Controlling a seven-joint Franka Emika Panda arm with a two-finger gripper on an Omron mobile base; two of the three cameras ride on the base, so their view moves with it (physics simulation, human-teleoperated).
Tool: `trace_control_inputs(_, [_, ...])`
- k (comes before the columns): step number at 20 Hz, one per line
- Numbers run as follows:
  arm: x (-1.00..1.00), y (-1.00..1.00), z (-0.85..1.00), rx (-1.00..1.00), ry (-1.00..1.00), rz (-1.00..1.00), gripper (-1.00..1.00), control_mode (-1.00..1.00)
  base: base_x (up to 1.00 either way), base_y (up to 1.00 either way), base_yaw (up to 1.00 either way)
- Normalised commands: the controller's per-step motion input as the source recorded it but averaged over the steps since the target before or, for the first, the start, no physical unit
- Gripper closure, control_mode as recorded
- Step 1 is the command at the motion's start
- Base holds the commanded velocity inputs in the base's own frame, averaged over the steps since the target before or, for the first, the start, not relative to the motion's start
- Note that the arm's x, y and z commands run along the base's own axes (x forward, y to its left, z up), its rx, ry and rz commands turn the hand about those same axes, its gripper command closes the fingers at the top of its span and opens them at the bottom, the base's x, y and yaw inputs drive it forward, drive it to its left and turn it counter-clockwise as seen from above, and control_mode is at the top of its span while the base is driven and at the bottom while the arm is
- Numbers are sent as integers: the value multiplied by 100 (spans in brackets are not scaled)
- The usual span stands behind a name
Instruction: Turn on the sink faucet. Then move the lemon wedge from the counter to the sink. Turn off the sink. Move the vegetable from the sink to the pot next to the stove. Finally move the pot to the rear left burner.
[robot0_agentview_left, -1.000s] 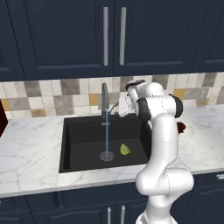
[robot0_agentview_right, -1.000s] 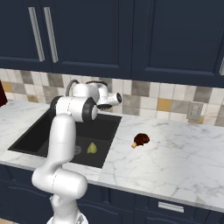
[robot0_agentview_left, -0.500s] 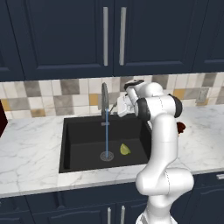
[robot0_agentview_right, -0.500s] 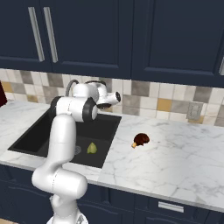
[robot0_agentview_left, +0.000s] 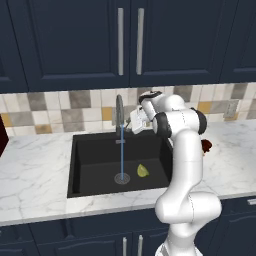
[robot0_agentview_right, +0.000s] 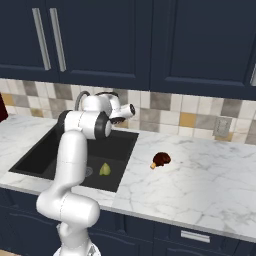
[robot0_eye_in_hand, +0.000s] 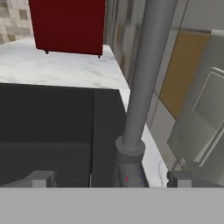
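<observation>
Nothing among the objects had shifted since the earlier frames, and the arm stayed up at the back of the basin with hardly any change. Nearest the base, the counter (robot0_agentview_left: 35, 190) ran along the front edge of the sink (robot0_agentview_left: 85, 172). Inside the basin the lemon wedge (robot0_agentview_left: 142, 171) lay on the floor just right of the drain, where a thin stream of water landed. Out on the marble to the right of the sink sat a dark reddish-brown lump (robot0_agentview_right: 160, 159). Farther back, the gripper (robot0_agentview_left: 134, 121) hung beside the sink faucet (robot0_agentview_left: 119, 111), its jaws spread wide and empty; the hand view showed the grey spout's base (robot0_eye_in_hand: 129, 151) between the two fingertips. Behind it rose the tiled backsplash (robot0_agentview_left: 75, 102).
</observation>
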Motion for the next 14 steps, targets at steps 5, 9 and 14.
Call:
trace_control_inputs(5, [0,23,0,0,0,6,-100,-100,0,0,0])
trace_control_inputs(9, [0,24,0,0,0,6,-100,-100,0,0,0])
trace_control_inputs(14, [0,30,0,1,0,5,-100,-100,0,0,0])
